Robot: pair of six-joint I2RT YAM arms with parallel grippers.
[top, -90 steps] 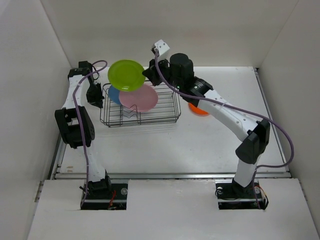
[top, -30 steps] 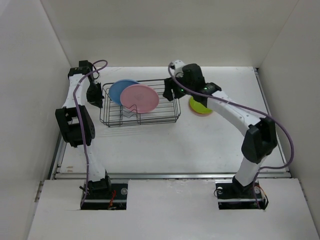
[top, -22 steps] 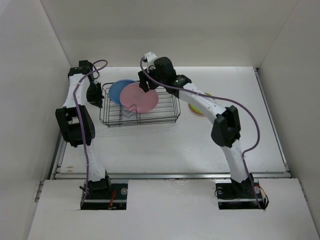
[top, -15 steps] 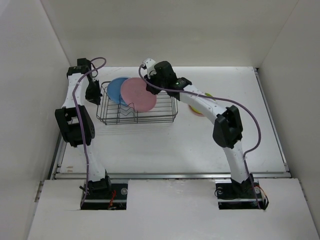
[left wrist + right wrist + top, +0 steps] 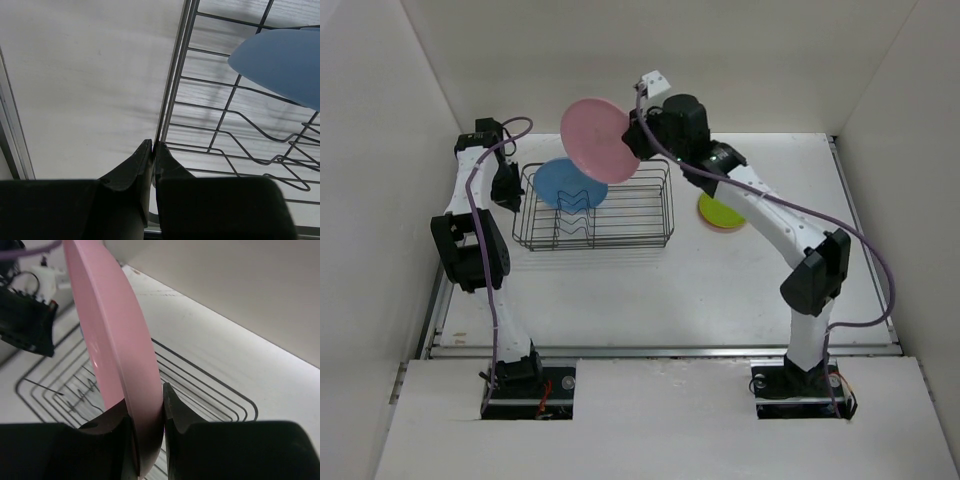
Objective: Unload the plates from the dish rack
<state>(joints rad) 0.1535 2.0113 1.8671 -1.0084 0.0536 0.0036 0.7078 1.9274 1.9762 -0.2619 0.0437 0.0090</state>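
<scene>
So, the right gripper (image 5: 638, 133) is clamped on the rim of the pink plate (image 5: 598, 140). It's holding the plate up in the air, tilted on edge, over the 12 o'clock edge of the dish rack (image 5: 620, 225). On the right wrist cam the rim sits squeezed between both fingers (image 5: 177, 415), with the rack wires well below.

The blue plate (image 5: 570, 185) is in the rack, toward its 9 o'clock end, leaning among the zigzag dividers (image 5: 260, 150).

The lime green plate (image 5: 720, 210) lies flat on an orange plate at about 3 o'clock from the rack, near it but not touching.

The left gripper (image 5: 153, 145) is over at the rack's 9 o'clock side. Its jaws are pinched tight on the rack's rim wire; the wrist cam shows the wire running straight in between the fingertips.
</scene>
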